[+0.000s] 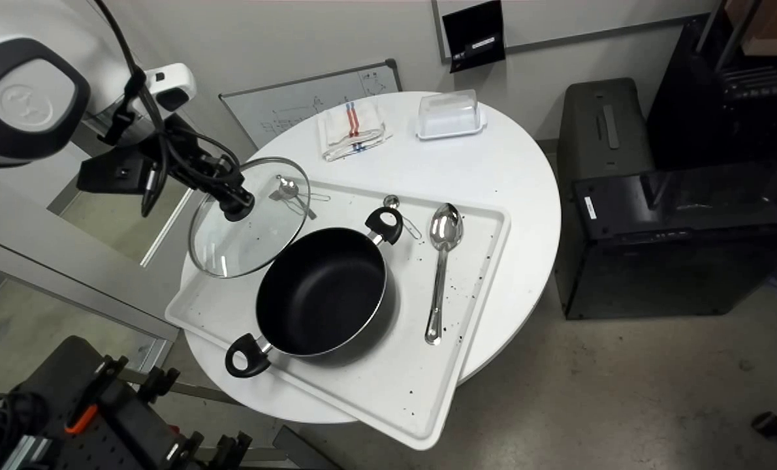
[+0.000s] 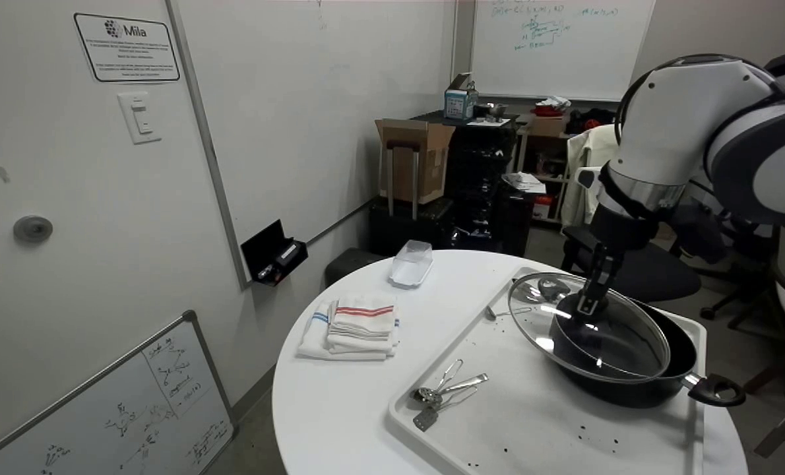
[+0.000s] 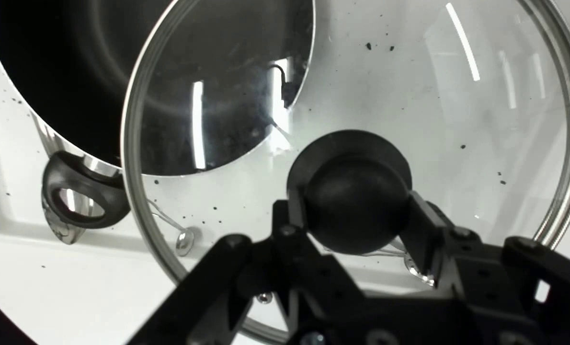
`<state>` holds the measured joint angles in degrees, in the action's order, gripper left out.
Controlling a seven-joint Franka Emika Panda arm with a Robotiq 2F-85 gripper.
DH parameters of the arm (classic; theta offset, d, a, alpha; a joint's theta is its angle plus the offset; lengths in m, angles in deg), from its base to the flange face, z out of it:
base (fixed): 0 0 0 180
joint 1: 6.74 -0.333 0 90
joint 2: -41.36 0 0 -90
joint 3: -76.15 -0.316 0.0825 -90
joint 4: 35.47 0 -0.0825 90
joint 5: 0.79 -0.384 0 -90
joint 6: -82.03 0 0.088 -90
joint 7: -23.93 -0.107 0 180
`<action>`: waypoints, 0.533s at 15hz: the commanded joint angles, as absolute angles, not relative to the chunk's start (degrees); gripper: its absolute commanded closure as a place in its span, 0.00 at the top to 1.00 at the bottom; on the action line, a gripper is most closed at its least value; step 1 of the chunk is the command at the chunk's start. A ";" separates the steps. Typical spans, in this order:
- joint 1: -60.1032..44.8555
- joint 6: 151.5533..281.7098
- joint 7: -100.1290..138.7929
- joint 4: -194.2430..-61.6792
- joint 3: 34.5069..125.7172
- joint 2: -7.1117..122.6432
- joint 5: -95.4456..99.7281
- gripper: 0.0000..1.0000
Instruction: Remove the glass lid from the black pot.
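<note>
A gripper (image 1: 237,197) clasps the glass lid (image 1: 272,227) by its knob (image 1: 237,213) at left in an exterior view. The black pot (image 1: 323,294) sits uncovered near center.

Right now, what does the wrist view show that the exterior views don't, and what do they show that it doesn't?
Wrist view only: both fingers of the pincer clearly seen, one on either side of the dark knob.
Exterior views only: the folded striped cloth, the white dish with a clear cover and the small whiteboard, in both.
Shared by all: the glass lid, held by that knob, the black pot and the white tray.
</note>
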<state>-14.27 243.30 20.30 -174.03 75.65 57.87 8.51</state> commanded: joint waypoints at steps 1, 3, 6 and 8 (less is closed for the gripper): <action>-18.66 240.84 15.97 -170.69 76.42 59.06 12.19 0.25; -20.72 240.49 14.42 -169.35 76.34 60.60 13.47 0.25; -23.85 240.97 11.94 -167.24 77.11 63.73 15.69 0.25; -25.50 241.31 10.66 -165.63 77.59 66.28 16.62 0.25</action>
<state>-22.62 241.69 13.80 -169.33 75.85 62.88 13.83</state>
